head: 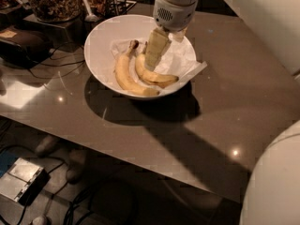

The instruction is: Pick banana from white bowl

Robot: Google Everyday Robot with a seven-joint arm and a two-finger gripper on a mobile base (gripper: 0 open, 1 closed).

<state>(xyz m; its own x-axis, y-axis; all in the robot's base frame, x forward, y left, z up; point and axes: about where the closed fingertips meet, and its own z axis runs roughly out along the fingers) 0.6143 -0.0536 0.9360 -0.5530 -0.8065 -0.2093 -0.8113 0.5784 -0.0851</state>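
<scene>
The white bowl stands on the brown table and is lined with crumpled white paper. Two bananas lie in it side by side. The banana is the shorter, strongly curved one on the right, with a brown end toward the bowl's right rim. A longer yellow banana with a dark stem tip lies to its left. My gripper reaches down into the bowl from above, with its tip at the middle bend of the shorter banana. Whether it touches the banana does not show.
A glass jar of granola and a metal spoon stand behind the bowl. A black device with cables lies at the left. The table's front edge runs diagonally below the bowl. A box lies on the floor. The robot's white body is at the bottom right.
</scene>
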